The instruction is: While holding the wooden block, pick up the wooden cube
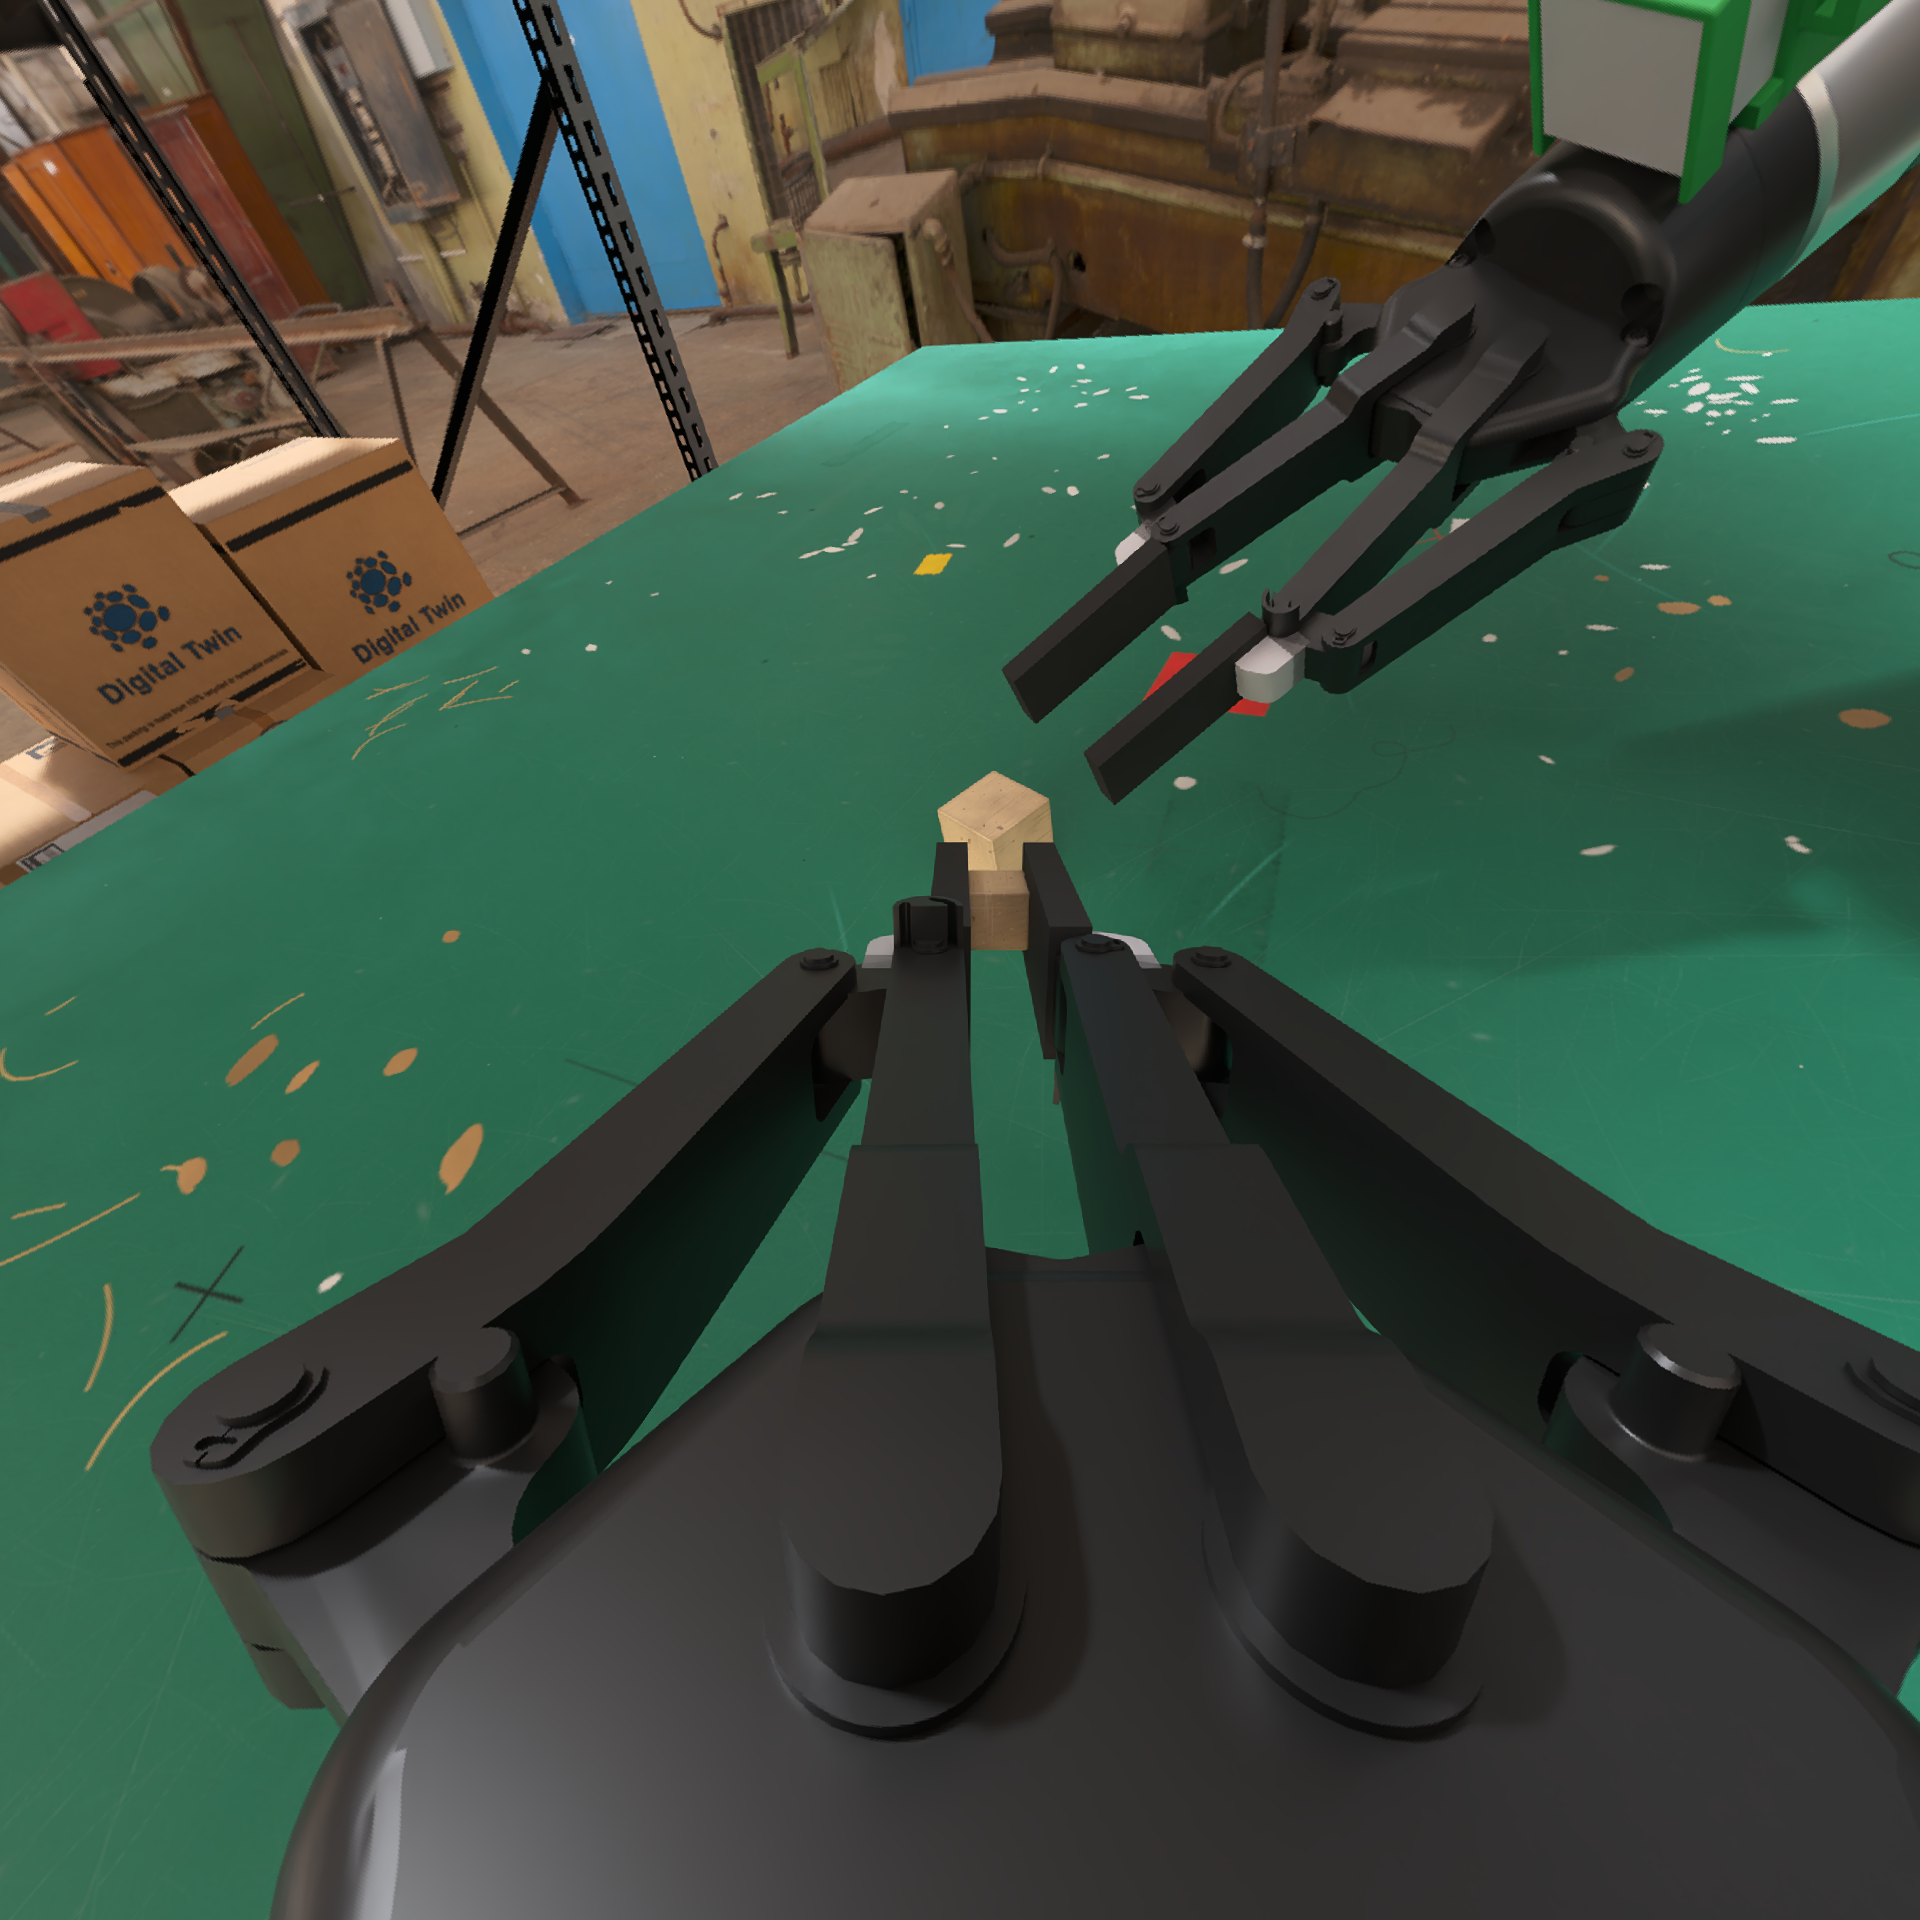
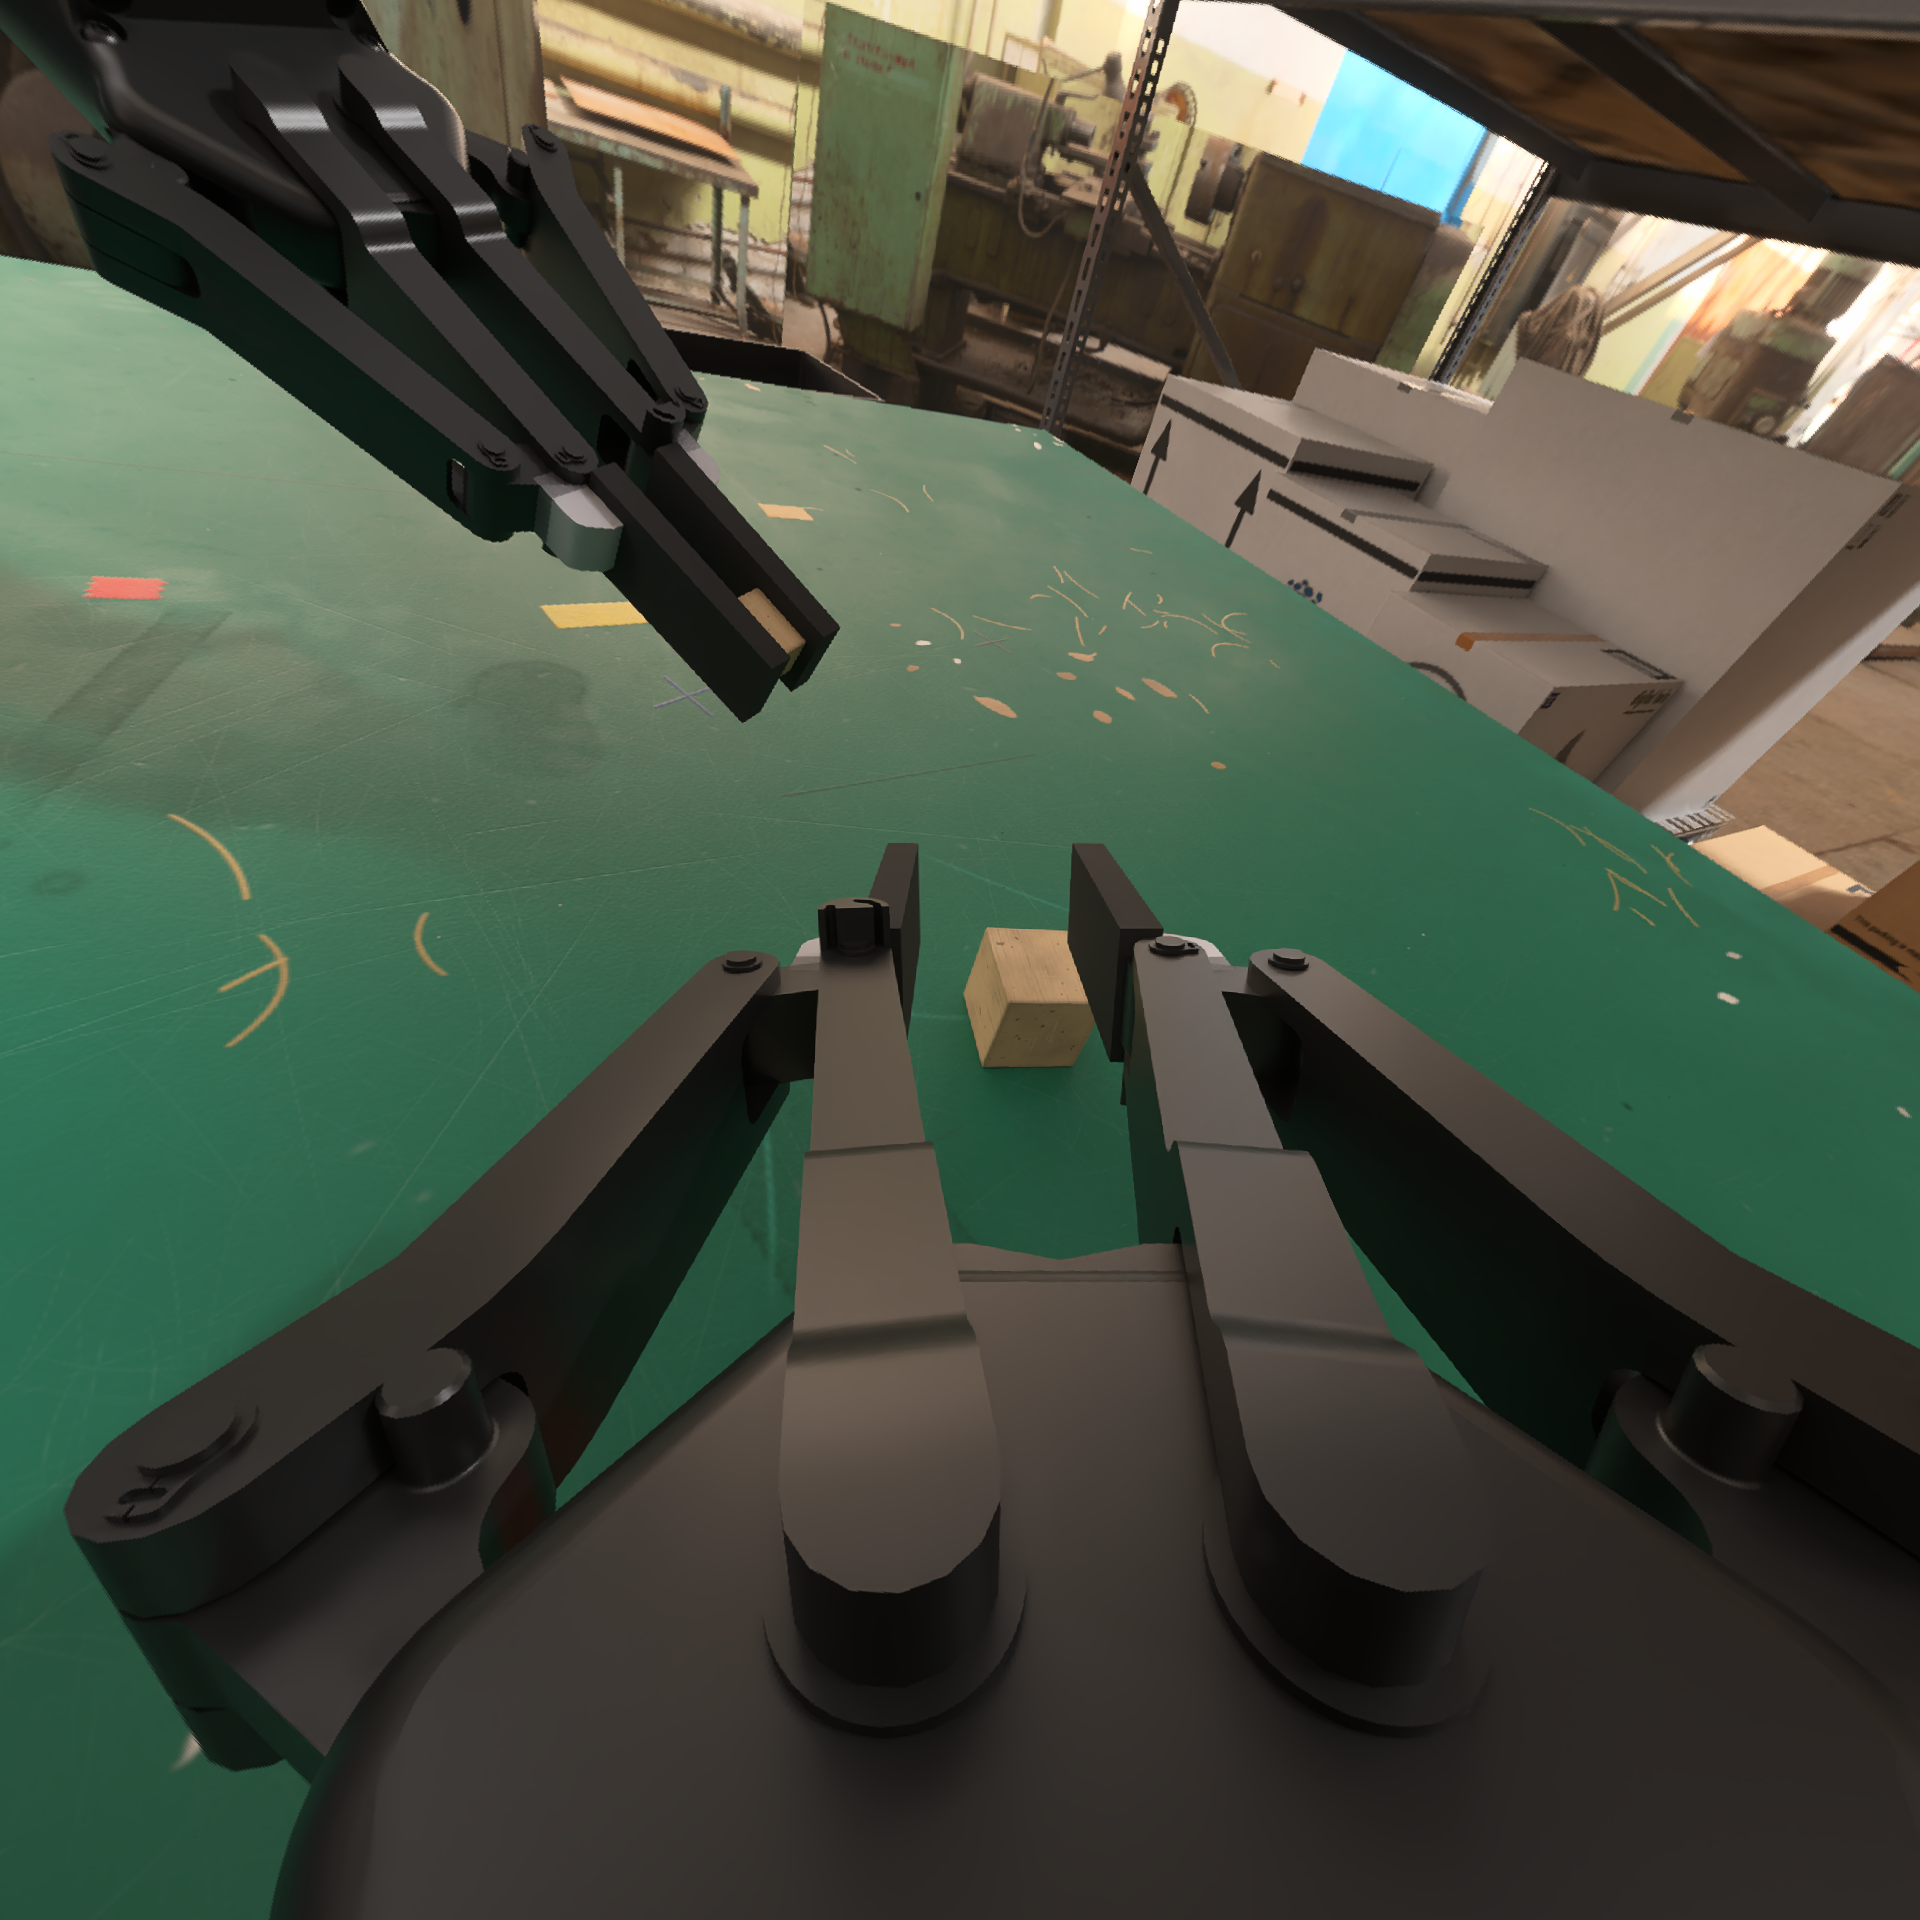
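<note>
Right wrist view, right end effector (image 2: 995,914) parted astride skewed wooden cube (image 2: 1029,995), left end effector (image 2: 795,665) clamping wooden block (image 2: 771,623) lengthwise.

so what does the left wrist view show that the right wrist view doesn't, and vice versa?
Left wrist view only: the brown cardboard boxes off the table edge, and a clear look at the wooden block clamped between the left gripper fingers.

Right wrist view only: the white boxes, and the gap on the left side of the wooden cube lying on the mat between the open right gripper fingers.

Both: the green table, the cube, both grippers, a red patch and a yellow patch. The block shows only as a sliver in the right view.
</note>
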